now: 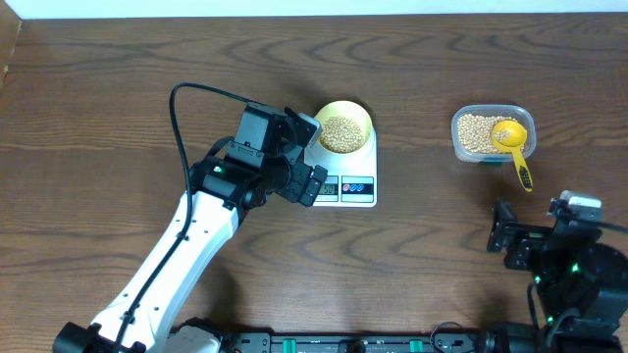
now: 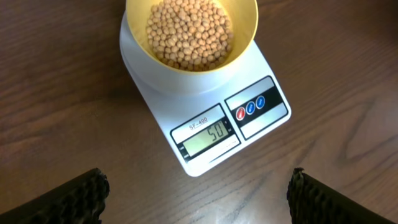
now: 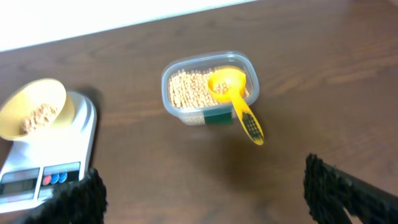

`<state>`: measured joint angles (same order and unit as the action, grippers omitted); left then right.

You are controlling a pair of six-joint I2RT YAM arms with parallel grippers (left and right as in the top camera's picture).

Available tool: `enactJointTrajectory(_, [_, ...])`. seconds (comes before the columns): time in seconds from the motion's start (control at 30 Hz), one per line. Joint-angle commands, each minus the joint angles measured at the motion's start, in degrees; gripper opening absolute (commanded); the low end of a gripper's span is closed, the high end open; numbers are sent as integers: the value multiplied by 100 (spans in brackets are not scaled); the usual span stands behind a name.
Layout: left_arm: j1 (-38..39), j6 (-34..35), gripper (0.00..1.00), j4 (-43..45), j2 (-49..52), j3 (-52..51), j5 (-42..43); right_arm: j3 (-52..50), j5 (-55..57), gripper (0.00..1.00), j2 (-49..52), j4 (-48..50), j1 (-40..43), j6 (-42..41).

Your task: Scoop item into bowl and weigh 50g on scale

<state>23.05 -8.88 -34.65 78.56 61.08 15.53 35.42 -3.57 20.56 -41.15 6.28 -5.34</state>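
The pale yellow bowl point(image 1: 343, 128) holds beige beans point(image 2: 189, 32) and sits on the white scale point(image 1: 348, 186). In the left wrist view the scale's display point(image 2: 208, 137) reads 50. The bowl point(image 3: 34, 109) and scale point(image 3: 74, 134) also show in the right wrist view. My left gripper point(image 2: 198, 198) is open and empty, hovering just in front of the scale's display side. My right gripper point(image 3: 205, 193) is open and empty at the near right, away from everything.
A clear plastic tub point(image 1: 491, 133) of beans stands at the right, also in the right wrist view point(image 3: 208, 87). A bright yellow scoop point(image 1: 513, 142) rests in it, handle over the near rim. The left arm point(image 1: 186, 245) crosses the table's near left.
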Motion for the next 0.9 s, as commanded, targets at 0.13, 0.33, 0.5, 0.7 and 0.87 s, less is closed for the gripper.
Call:
enactJointTrajectory(0.13, [2, -50, 94, -20, 31, -26, -35, -1174, -393, 99, -756, 1128, -39, 70])
enactJointTrajectory(0.33, [2, -50, 94, -20, 31, -26, -35, -1952, -393, 99, -1213, 1950, -39, 72])
enactJointTrajectory(0.5, [2, -50, 94, -20, 31, -26, -37, -2435, -393, 99, -1523, 2450, -39, 72])
enactJointTrajectory(0.7, [2, -50, 94, -20, 31, -26, -35, -2874, -393, 99, -1757, 3073, -39, 72])
enactJointTrajectory(0.87, [2, -50, 94, -20, 31, -26, -35, -3171, -393, 99, -1947, 3392, -39, 72])
